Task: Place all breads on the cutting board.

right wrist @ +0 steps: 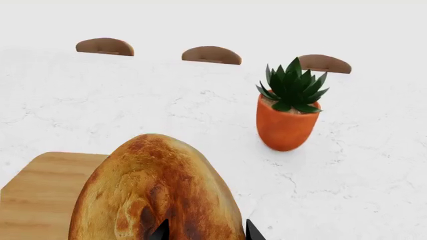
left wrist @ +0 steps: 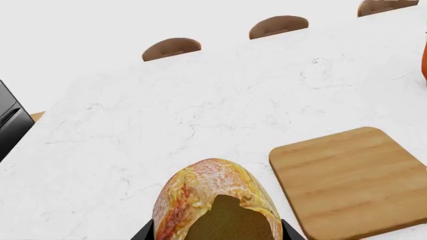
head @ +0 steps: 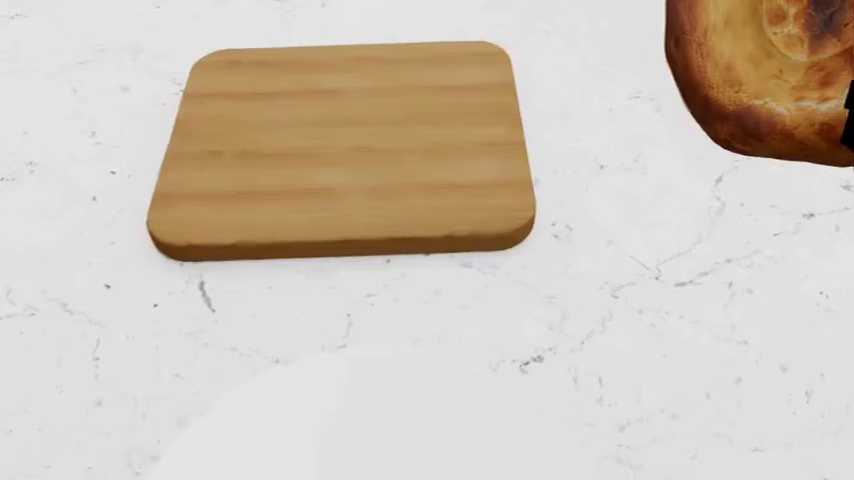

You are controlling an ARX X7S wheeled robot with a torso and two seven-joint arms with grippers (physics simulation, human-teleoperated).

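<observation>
Up close in the left wrist view, the left gripper (left wrist: 217,235) is clamped on a bread (left wrist: 213,200), black fingertips poking out on either side of it at the frame's edge. It's held up off the marble counter (left wrist: 167,120), with the cutting board (left wrist: 353,180) just beside it and bare on top.

Same deal on the right: the right gripper (right wrist: 205,231) grips a second, darker loaf (right wrist: 153,190), dark finger tips showing at its base. That loaf hangs in the air to the right of the board, not over it.

From the head view the board (head: 340,150) lies flat with nothing on it, and only the right loaf (head: 767,75) shows, off to the board's right.

Further back there's a potted plant (right wrist: 288,107) in an orange pot, then three wooden chair backs (right wrist: 211,55) along the counter's far edge.
</observation>
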